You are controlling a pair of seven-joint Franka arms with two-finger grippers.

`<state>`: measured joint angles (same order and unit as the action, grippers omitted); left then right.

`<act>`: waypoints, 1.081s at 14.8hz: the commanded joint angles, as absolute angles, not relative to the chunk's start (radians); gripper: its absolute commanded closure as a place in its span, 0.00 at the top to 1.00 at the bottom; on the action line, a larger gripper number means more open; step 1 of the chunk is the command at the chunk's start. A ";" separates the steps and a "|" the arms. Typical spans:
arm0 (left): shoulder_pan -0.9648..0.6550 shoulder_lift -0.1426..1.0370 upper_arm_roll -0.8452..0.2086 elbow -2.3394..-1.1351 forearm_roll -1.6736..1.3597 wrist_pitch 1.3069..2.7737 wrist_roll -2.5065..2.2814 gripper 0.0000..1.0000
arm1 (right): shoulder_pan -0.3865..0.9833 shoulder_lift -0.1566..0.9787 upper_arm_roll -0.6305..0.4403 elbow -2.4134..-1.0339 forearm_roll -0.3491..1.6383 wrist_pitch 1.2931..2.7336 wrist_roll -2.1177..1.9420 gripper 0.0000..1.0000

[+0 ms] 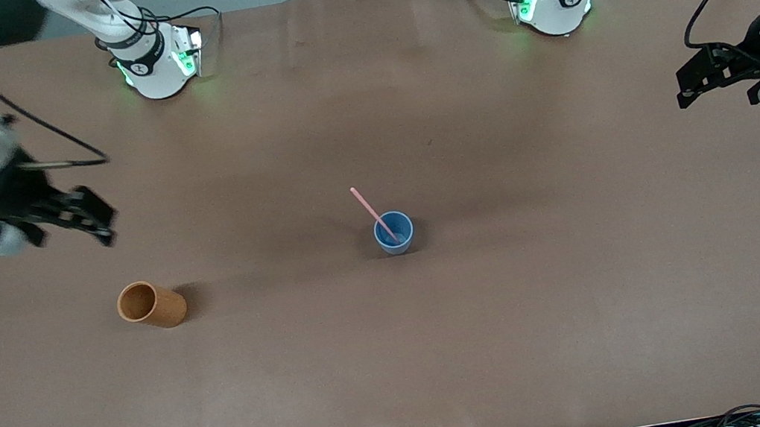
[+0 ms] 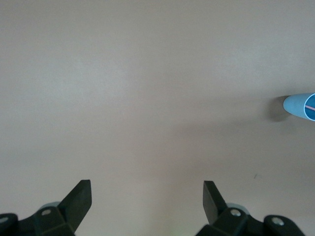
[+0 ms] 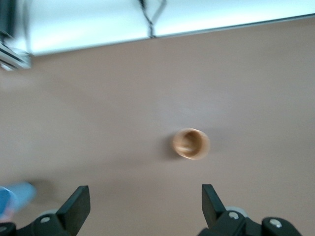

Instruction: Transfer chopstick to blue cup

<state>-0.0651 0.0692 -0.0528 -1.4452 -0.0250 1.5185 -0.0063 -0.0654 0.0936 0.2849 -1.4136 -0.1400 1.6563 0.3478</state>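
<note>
One chopstick (image 1: 374, 213) upright in blue cup (image 1: 394, 234); left tool (image 1: 695, 80) and right tool (image 1: 90, 215) both open, empty, aloft.

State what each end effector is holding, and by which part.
Nothing is held. The left end effector and right end effector are both open and empty; the chopstick stands in the blue cup.

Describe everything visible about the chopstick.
The chopstick is one thin, straight, pale-pink stick. Its lower end sits inside the blue cup, near mid-table, and it leans against the rim, with the upper part sticking out tilted toward the robots' bases. Only the cup touches it; no gripper holds it.
</note>
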 commanded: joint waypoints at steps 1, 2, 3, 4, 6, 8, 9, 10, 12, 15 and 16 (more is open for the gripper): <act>-0.069 0.078 -0.052 -1.424 -0.029 1.513 -0.005 1.00 | -0.064 -0.001 0.142 -1.460 -0.045 1.571 0.169 1.00; -0.068 0.078 -0.052 -1.424 -0.031 1.513 -0.005 1.00 | -0.063 -0.018 0.097 -1.460 -0.014 1.531 0.122 1.00; -0.067 0.078 -0.052 -1.424 -0.031 1.513 -0.005 1.00 | -0.064 -0.035 0.068 -1.463 -0.005 1.498 0.094 1.00; -0.069 0.078 -0.052 -1.424 -0.031 1.513 -0.005 1.00 | -0.064 -0.052 0.051 -1.473 -0.005 1.474 0.081 1.00; -0.069 0.078 -0.052 -1.422 -0.031 1.513 0.000 1.00 | -0.061 -0.080 0.034 -1.526 -0.002 1.479 0.078 1.00; -0.071 0.078 -0.052 -1.422 -0.031 1.513 -0.002 1.00 | -0.058 -0.094 0.032 -1.554 0.000 1.482 0.077 1.00; -0.069 0.080 -0.052 -1.422 -0.031 1.513 -0.005 1.00 | -0.058 -0.094 0.031 -1.555 0.000 1.479 0.075 1.00; -0.074 0.081 -0.052 -1.420 -0.032 1.513 -0.003 1.00 | -0.057 -0.091 0.017 -1.555 0.000 1.477 0.066 1.00; -0.074 0.083 -0.051 -1.417 -0.032 1.513 0.000 1.00 | -0.041 -0.086 -0.009 -1.542 -0.002 1.474 0.034 1.00; -0.074 0.083 -0.052 -1.419 -0.031 1.513 -0.002 1.00 | -0.041 -0.075 -0.015 -1.525 -0.002 1.477 0.031 1.00; -0.072 0.083 -0.052 -1.419 -0.031 1.513 -0.002 1.00 | -0.041 -0.072 -0.021 -1.525 0.000 1.479 0.029 1.00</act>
<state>-0.0687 0.0710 -0.0537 -1.4450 -0.0250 1.5185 -0.0063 -0.0564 -0.0583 -0.0006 -1.5136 -0.0186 1.4715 0.0443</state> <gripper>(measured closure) 0.000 0.000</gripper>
